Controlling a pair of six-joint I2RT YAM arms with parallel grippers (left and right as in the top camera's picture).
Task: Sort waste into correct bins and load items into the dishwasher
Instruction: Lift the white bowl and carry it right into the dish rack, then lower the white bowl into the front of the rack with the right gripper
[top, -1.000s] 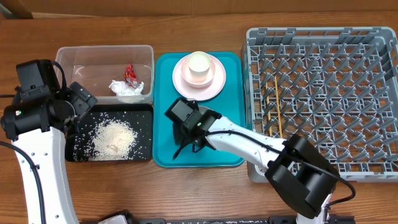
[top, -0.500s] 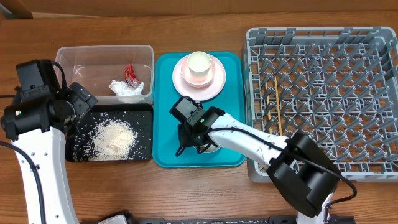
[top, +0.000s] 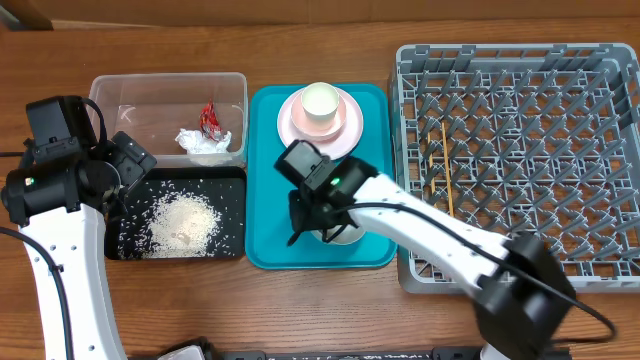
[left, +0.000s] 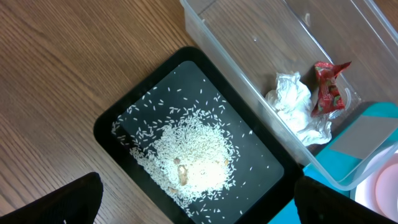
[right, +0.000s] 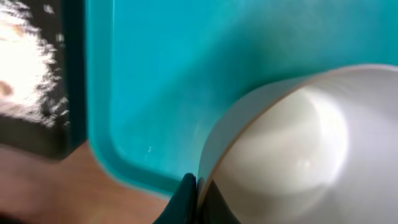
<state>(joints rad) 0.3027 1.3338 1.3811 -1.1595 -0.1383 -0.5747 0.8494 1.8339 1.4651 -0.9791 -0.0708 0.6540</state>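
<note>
Teal tray (right: 155, 74) beneath white bowl (right: 292, 143), its rim inside right pincer (right: 196, 193).

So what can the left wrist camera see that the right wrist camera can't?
Only the left wrist view: the clear tub holding the red wrapper and white tissue. Only the right wrist view: the right gripper shut on the rim of a white bowl. Both: the rice on the black tray, and a bit of the teal tray.
</note>
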